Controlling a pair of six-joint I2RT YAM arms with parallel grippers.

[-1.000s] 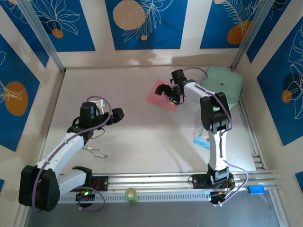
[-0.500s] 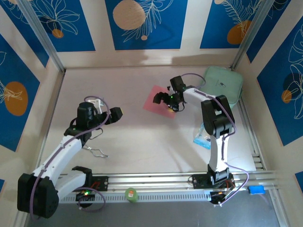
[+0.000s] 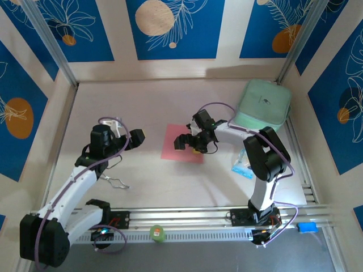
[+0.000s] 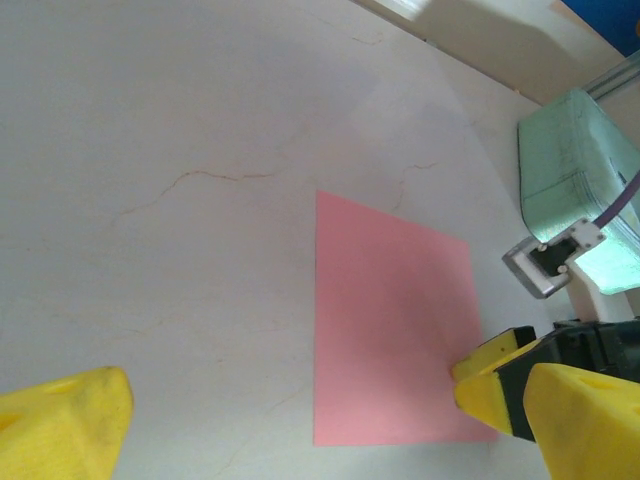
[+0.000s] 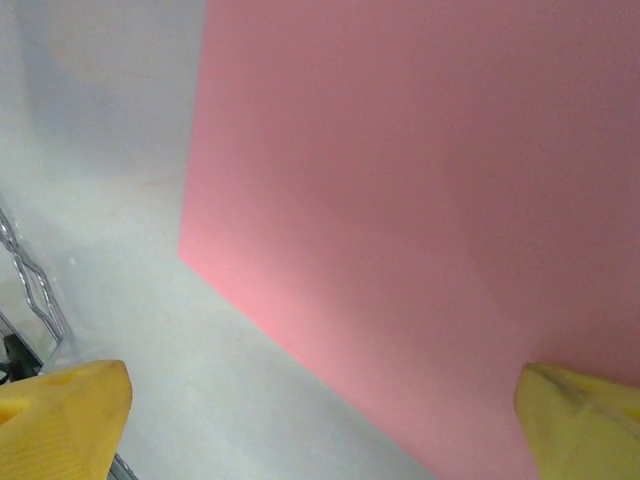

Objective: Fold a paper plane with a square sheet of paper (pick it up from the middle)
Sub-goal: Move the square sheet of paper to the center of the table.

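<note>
Moved since the earlier picture is the square sheet of paper [image 3: 182, 144]: then it lay close to the mint-green case [image 3: 264, 103], now it lies well apart from the case, farther to the left of it and nearer the arm bases; the right gripper [image 3: 189, 144] has been carried the same way and is found above the half of the sheet that faces the case; the case, partly covered by the right arm before, is now seen whole; the left gripper [image 3: 135, 139] has barely been shifted.

One sheet, one case, one blue-and-white packet [image 3: 242, 166], one bent wire piece [image 3: 113, 181] and two grippers are counted.

The sheet [image 4: 395, 330] is seen as a plain pink-red square, laid flat on the table [image 3: 142, 102], with straight edges and sharp corners; no crease or fold is seen on it [image 5: 430, 200].

The right gripper [image 5: 320, 415] is held with its jaws spread wide and nothing is grasped; whether its pads press on the paper cannot be told. The left gripper [image 4: 315, 430] is likewise spread wide and holds nothing, beyond the sheet from the case and clear of it.

The packet lies near the case, on its base-ward side; the wire piece lies far from the case, beyond the left gripper.
</note>
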